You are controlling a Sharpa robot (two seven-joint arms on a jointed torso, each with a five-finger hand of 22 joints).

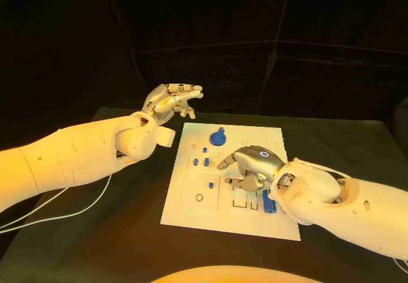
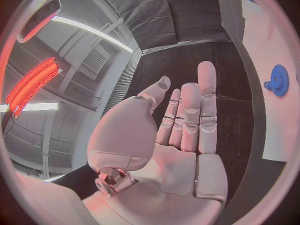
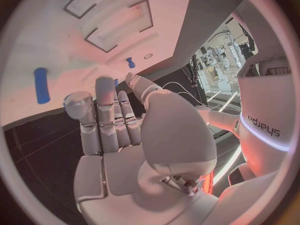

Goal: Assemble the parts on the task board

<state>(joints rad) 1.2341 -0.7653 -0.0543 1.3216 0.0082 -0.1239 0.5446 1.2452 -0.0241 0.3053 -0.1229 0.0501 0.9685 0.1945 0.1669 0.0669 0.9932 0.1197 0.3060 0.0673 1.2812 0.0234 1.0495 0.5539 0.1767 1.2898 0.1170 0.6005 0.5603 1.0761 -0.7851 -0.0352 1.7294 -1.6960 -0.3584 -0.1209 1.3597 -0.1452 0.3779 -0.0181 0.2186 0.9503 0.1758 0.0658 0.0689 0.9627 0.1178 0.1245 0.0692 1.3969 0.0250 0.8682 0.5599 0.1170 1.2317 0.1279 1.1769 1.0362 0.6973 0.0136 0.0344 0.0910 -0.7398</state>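
A black surface point(image 1: 102, 247) under warm light carries a white rectangular task board point(image 1: 204, 212) at its middle, with a dark backdrop behind. On the far part of the board stands a round blue gear-like part point(image 1: 219, 139); the left wrist view shows the same piece point(image 2: 279, 79) at the board's edge, well apart from that hand's fingertips. Small blue peg-like parts point(image 1: 207, 160) stand in the board's middle, and a long blue bar-shaped part point(image 1: 269, 202) lies on the near right portion.

The left robot hand point(image 1: 174, 101) hovers beyond the board's far left corner, off the plate, raised above the surface; its fingers are loosely extended and apart and it holds nothing, as its wrist view point(image 2: 181, 130) confirms. The gear lies near it, to its right and closer to the robot.

The right robot hand point(image 1: 251, 168) is over the middle right of the board, palm down, between the small pegs and the blue bar, its fingers curved toward the plate. In its wrist view point(image 3: 119, 130) the fingers are bent, side by side, with nothing between them. The bar point(image 3: 42, 85) lies apart from the fingertips.
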